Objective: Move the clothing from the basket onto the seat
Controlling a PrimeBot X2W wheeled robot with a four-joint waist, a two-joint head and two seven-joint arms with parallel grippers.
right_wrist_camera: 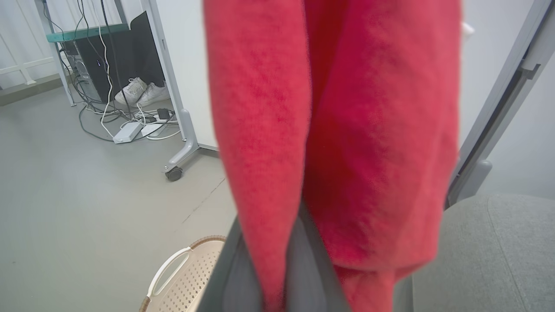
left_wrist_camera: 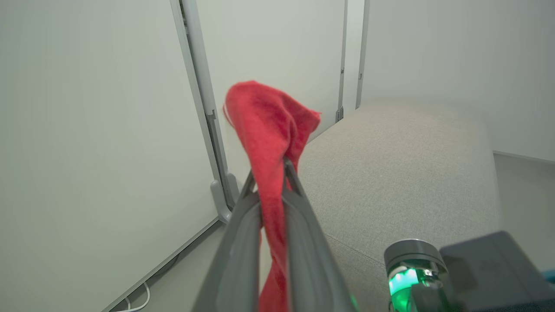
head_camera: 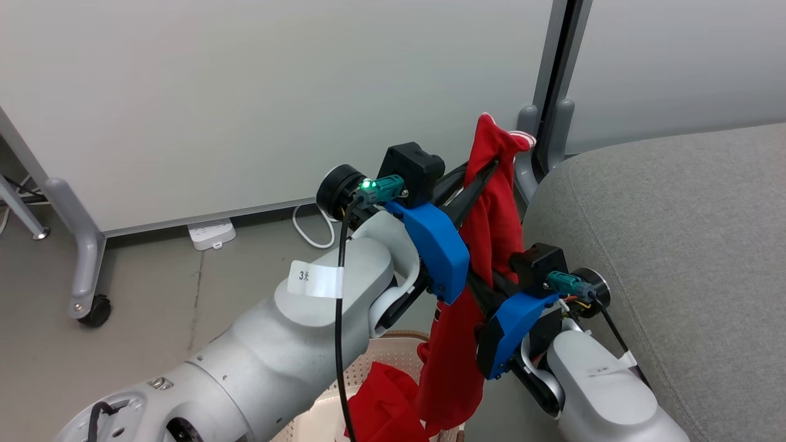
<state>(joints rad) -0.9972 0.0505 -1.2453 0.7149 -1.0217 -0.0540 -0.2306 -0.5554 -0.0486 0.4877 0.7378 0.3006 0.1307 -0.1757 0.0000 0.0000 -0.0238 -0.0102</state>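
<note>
One red garment hangs lengthwise in the air between the basket and the seat, held by both grippers. My left gripper is shut on its upper part, and a bunch of cloth sticks out above the fingertips. Lower down, my right gripper is shut on the same garment, whose tail dangles into the cream basket. A second red garment lies crumpled inside that basket. The grey sofa seat is just to the right of the hanging cloth.
White partition panels on grey wheeled feet stand behind, with a post by the sofa's corner. A power strip and cable lie on the floor. Shoes and cables sit further off.
</note>
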